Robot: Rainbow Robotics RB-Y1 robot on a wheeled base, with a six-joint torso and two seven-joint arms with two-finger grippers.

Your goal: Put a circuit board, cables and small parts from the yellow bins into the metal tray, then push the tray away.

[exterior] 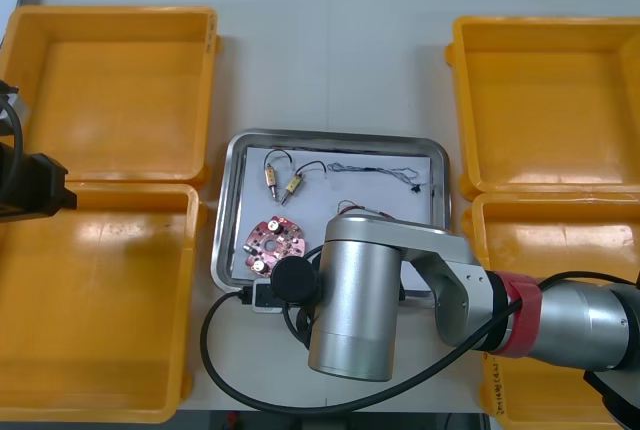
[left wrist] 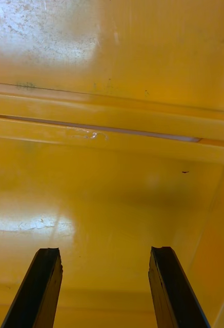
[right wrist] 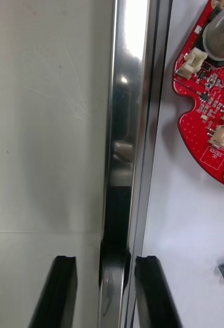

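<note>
The right claw (right wrist: 105, 260) straddles the lower rim of the metal tray (right wrist: 128, 77), fingers apart.
One finger is over the table (right wrist: 40, 128) and the other is inside the tray, with the red circuit board (right wrist: 206, 107) just beyond it. In the front view the tray sits mid-frame, with small metal parts (exterior: 282, 181) and a black cable (exterior: 380, 169) in its upper half. Bare table lies above it and yellow bins (exterior: 110, 90) on both sides. The left claw (left wrist: 104, 251), fingers apart, hangs over a bin at the left edge.

You saw a shiny, smooth metal tray (right wrist: 124, 77), glossy yellow plastic bins (left wrist: 112, 195) with scuffs, and a pale, matt table (right wrist: 40, 128).
</note>
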